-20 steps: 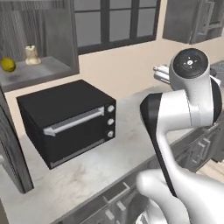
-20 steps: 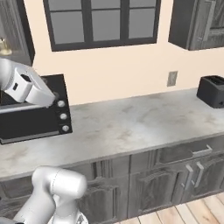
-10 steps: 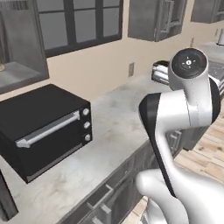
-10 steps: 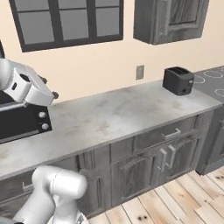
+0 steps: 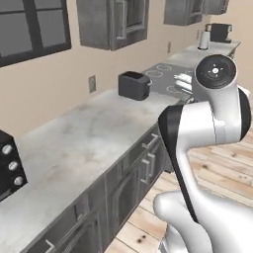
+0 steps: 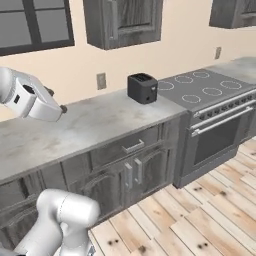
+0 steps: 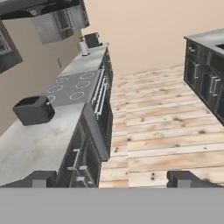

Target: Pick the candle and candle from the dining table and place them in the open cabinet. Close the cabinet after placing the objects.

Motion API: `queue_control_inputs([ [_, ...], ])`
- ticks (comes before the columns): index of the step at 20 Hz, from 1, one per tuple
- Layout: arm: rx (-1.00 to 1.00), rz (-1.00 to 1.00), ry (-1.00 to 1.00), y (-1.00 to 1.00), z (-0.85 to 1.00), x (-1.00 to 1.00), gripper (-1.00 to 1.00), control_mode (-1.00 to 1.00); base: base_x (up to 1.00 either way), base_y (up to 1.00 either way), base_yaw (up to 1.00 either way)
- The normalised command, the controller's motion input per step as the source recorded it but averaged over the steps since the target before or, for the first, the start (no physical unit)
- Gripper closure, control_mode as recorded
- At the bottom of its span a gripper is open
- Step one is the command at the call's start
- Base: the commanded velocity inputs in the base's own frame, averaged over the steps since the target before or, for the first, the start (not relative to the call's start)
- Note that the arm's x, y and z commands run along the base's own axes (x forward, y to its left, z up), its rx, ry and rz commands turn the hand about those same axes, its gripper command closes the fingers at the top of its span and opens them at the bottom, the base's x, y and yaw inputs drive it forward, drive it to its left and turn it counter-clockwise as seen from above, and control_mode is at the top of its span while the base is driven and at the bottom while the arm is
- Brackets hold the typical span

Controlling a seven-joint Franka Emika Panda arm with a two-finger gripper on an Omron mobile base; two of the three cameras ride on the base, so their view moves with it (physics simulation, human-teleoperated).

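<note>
I read no brand, label or writing anywhere in these views. On my hand view the gripper (image 7: 111, 178) shows its two dark fingertips (image 7: 38, 178) set far apart at the bottom edge, jaws spread about as wide as they go, with nothing between them but wooden floor (image 7: 162, 131) beyond.

Counting what I can: one black toaster (image 6: 142, 87) stands on the grey marbled counter (image 5: 74, 148), near the end that meets the stove (image 6: 200, 90). The stove top carries six ring burners (I count them in the right base view) and two long bar handles on its front. One wall outlet (image 6: 101, 80) sits on the beige wall left of the toaster. A dark grey wall cabinet (image 6: 122, 20) hangs above the counter, its door shut. Far down the counter run, past the stove, I see one dark appliance (image 5: 218, 32) with a white cylinder (image 5: 203, 40) beside it.

At the left edge of the left base view, a black oven (image 5: 9, 165) shows three silver knobs.

The candles and the dining table I cannot place from here.
</note>
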Motion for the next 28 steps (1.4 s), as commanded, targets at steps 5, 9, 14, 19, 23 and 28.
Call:
queue_control_inputs([
  [5, 0.0, 0.0, 0.0, 0.0, 0.0, 0.0, -1.0, 1.0, 0.4, -1.0, -0.27],
  [9, 0.0, 0.0, 0.0, 0.0, 0.0, 0.0, -1.0, 1.0, 0.58, -1.0, -0.35],
  [14, 0.0, 0.0, 0.0, 0.0, 0.0, 0.0, -1.0, 1.0, 0.51, -0.99, -0.44],
  [19, 0.0, 0.0, 0.0, 0.0, 0.0, 0.0, -1.0, 1.0, 0.31, -0.77, -0.57],
  [23, 0.0, 0.0, 0.0, 0.0, 0.0, 0.0, -1.0, 1.0, 0.22, -0.55, -0.59],
  [28, 0.0, 0.0, 0.0, 0.0, 0.0, 0.0, -1.0, 1.0, 0.19, -0.28, -0.59],
])
